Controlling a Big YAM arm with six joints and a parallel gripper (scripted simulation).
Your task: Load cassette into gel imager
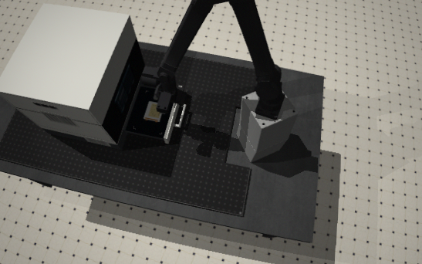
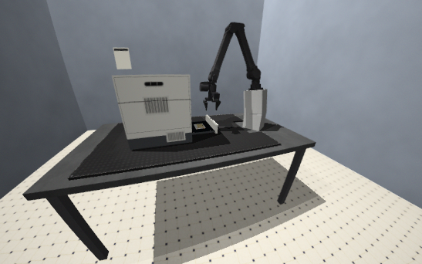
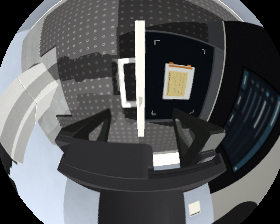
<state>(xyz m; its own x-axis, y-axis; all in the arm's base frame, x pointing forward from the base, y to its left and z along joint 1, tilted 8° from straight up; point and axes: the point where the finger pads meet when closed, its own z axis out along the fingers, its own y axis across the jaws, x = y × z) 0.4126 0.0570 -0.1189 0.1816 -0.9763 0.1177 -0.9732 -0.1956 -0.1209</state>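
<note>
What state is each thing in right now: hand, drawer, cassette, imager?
hand: open, empty, raised above the drawer front.
drawer: pulled out, not shut.
FINISHED cassette: flat on the drawer glass, inside the corner marks.
imager IM: upright on the mat.

From above I see IM (image 1: pixel 65 54) at the left of the dark mat (image 1: pixel 207 181), its drawer (image 1: pixel 170 124) pulled out to the right. FINISHED (image 1: pixel 150 114) lies inside, in view beside my open gripper (image 1: pixel 163 105). The arm's pedestal (image 1: pixel 263 133) stands well right.
</note>
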